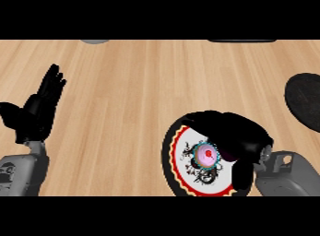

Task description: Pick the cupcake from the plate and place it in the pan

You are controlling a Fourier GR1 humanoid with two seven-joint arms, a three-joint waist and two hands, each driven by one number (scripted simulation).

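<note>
Our right robot hand [234,136] is just right of the cupcake [206,156] on the plate [182,138]; we should move left and close round it before lifting it and swinging right to the pan [312,103].

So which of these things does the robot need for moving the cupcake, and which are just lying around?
For the job:
cupcake
plate under it
pan, at the right edge
right hand, over the plate beside the cupcake

Just there:
left hand, open, resting at the left
grey thing and dark thing at the counter's far edge, too cut off to name
</note>
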